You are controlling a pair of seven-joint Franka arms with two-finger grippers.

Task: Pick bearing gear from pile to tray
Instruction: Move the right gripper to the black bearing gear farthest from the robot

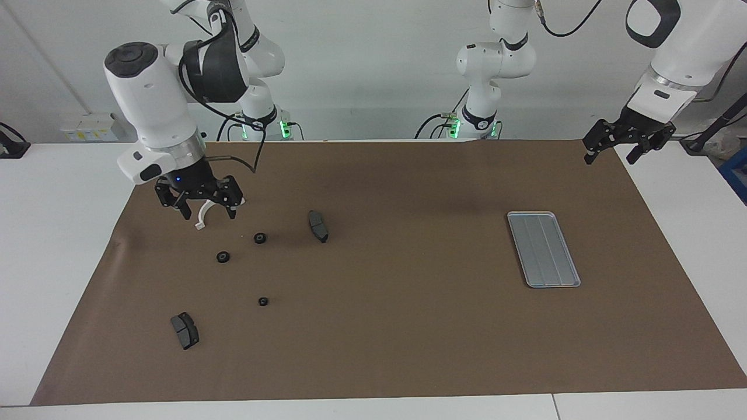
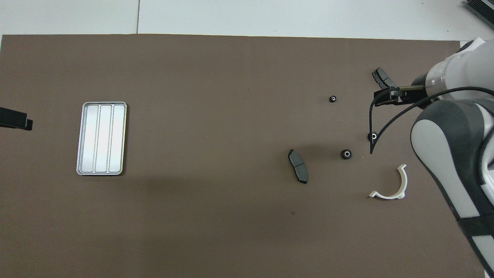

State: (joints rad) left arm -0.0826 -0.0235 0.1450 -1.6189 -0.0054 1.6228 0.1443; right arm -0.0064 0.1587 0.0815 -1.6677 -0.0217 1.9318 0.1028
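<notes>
The pile lies toward the right arm's end of the brown mat: three small black rings (image 1: 260, 238) (image 1: 223, 256) (image 1: 263, 301), two dark grey pads (image 1: 318, 226) (image 1: 184, 330) and a white half-ring bracket (image 1: 201, 221). The overhead view shows the rings (image 2: 346, 154) (image 2: 333, 99), the bracket (image 2: 403, 179) and the pads (image 2: 298, 171). My right gripper (image 1: 210, 214) hangs open and empty above the pile, partly covering the bracket. The silver tray (image 1: 543, 248) (image 2: 101, 138) lies empty toward the left arm's end. My left gripper (image 1: 608, 158) waits open over the mat's corner.
The brown mat (image 1: 408, 326) covers most of the white table. The right arm's cable (image 2: 371, 127) hangs in front of one ring in the overhead view. Only the tip of the left gripper (image 2: 17, 120) shows there.
</notes>
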